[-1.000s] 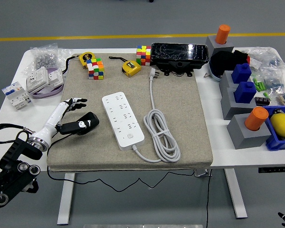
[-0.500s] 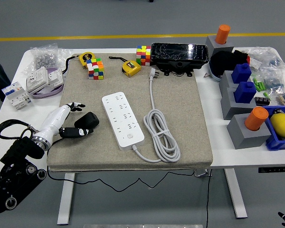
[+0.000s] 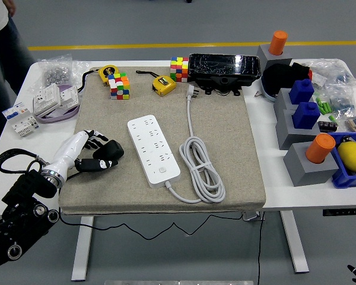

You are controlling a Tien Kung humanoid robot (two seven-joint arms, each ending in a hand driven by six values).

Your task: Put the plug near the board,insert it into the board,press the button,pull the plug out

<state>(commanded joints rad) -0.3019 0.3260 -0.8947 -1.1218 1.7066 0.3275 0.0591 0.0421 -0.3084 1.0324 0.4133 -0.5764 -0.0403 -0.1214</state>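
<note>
Plug sits at the mat's left side, in our left hand, whose fingers lie curled around it. Step one pending: we judge carrying the plug to the board comes next.

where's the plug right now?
Head view: the plug lies unplugged at the mat's left side, between our left hand's fingers, left of the white board.
</note>
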